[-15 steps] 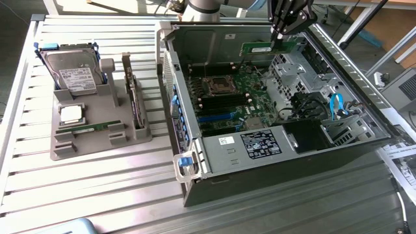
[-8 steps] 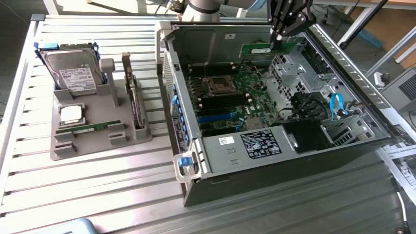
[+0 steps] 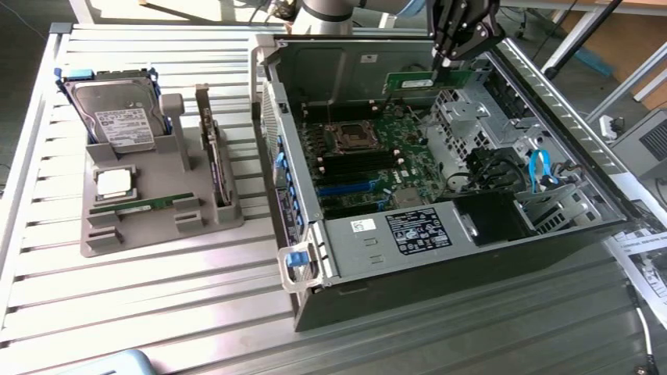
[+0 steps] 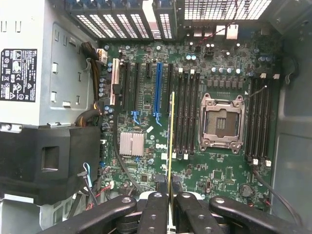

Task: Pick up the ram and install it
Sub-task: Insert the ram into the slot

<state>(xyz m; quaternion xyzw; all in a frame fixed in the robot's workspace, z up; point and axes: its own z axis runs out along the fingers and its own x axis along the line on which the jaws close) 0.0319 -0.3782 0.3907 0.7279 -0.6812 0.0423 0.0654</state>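
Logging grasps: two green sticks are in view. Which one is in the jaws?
The ram hanging over the open case, clamped between the jaws. The other stick lies in the grey tray beside the case.

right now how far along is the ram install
Done: pickup. The ram is clamped edge-on in the jaws, over the open computer case. In hand: it hangs above the motherboard, close to the black memory slots beside the empty processor socket. Left: seating it, as it is not yet in any slot.
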